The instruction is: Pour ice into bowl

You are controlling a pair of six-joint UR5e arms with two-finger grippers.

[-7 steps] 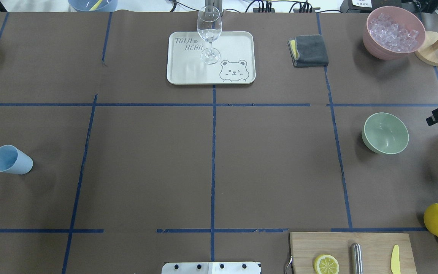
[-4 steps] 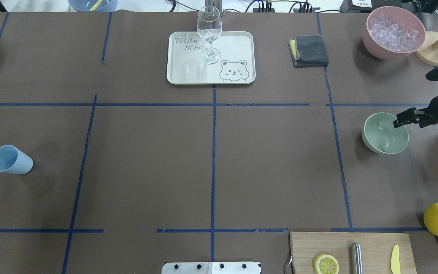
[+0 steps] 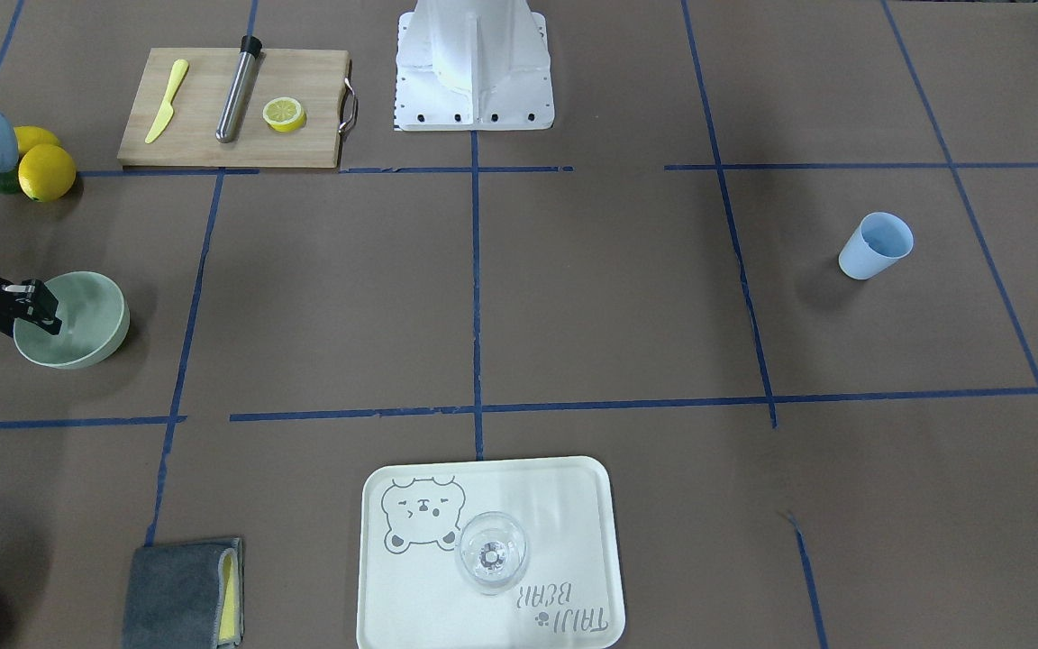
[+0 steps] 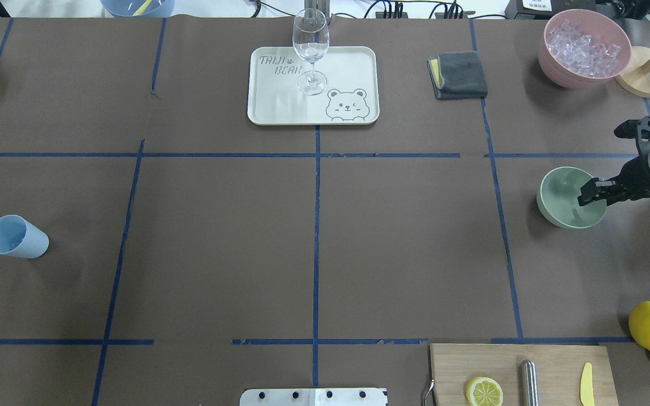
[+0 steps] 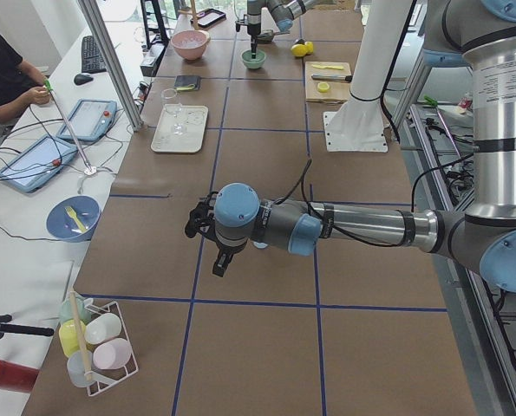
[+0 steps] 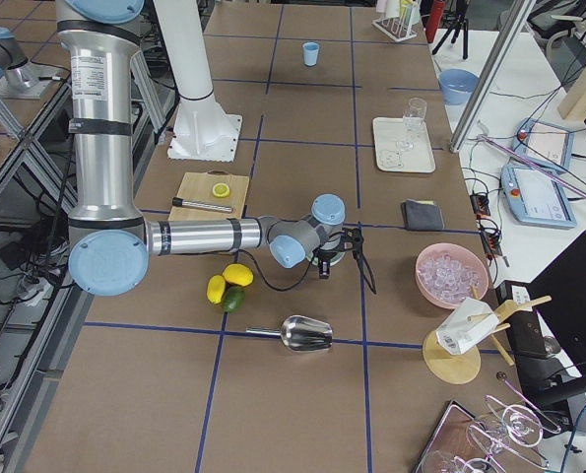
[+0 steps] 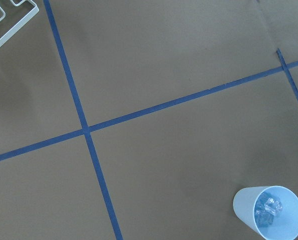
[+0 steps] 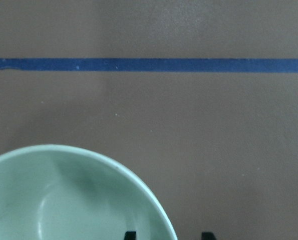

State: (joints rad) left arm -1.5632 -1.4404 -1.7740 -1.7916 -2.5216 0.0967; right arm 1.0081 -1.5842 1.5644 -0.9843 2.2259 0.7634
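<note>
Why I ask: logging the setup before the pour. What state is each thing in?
bowl: upright, empty.
blue cup: upright, holding ice.
pink tub: full of ice.
wine glass: upright on the tray.
right gripper: open, straddling the bowl's rim.
cloth: folded.

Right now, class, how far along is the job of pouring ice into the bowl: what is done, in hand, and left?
Done: nothing yet; the bowl is empty. In hand: the right gripper sits open astride the bowl's rim, one finger inside, one outside. Left: the ice lies in the blue cup at the table's other end, so the whole pour remains.
</note>
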